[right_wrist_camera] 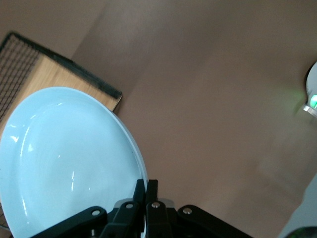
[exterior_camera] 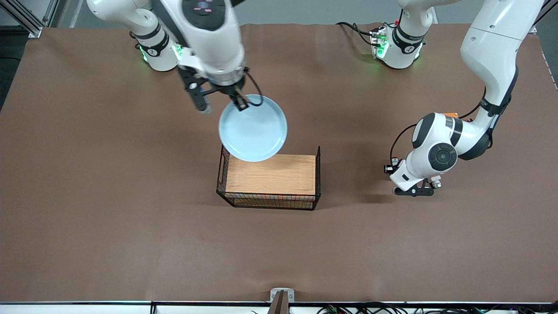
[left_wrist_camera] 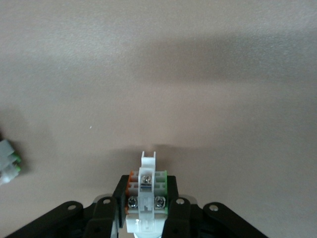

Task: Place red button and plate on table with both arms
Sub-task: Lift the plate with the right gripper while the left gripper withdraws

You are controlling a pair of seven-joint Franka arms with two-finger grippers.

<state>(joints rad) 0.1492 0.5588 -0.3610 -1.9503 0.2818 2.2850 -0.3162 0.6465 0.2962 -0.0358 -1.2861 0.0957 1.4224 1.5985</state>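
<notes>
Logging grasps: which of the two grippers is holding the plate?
The right gripper, pinching the plate by its rim over the wire rack; the left gripper holds the red button.

The left tool [left_wrist_camera: 145, 210] grips the red button [left_wrist_camera: 147, 196] over the bare brown bench [left_wrist_camera: 163, 74]; a similar white part [left_wrist_camera: 8, 166] lies nearby.
</notes>
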